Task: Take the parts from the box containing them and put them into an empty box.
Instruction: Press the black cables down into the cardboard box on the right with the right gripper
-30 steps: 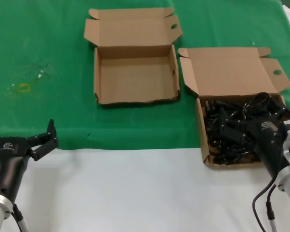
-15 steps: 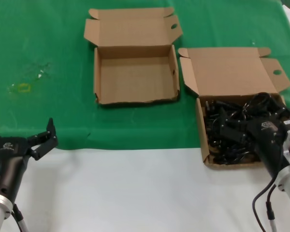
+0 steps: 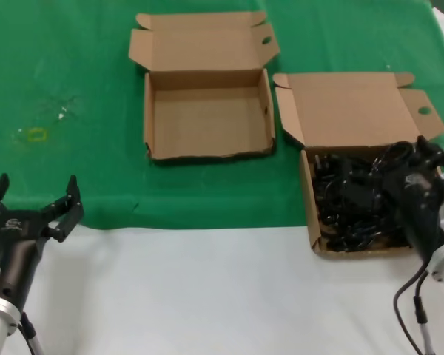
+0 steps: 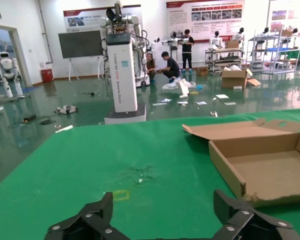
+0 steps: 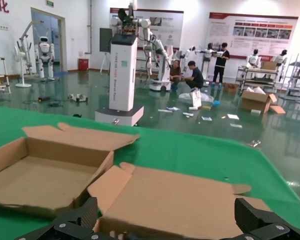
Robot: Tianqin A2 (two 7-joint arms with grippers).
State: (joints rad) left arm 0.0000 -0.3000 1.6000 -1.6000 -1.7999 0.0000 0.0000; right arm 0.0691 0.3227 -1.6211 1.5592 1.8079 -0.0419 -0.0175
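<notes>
Green table cloth (image 3: 74,59), glossy green hall floor (image 4: 90,107), wall posters (image 5: 250,30), white pillar (image 4: 122,75)

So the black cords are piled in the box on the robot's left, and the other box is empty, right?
Not quite. In the head view the black cords are piled in the box on the robot's right, where the right claw hangs over them. The other box, farther back and to the left, is indeed empty. The left claw is closing near the table's front edge.
</notes>
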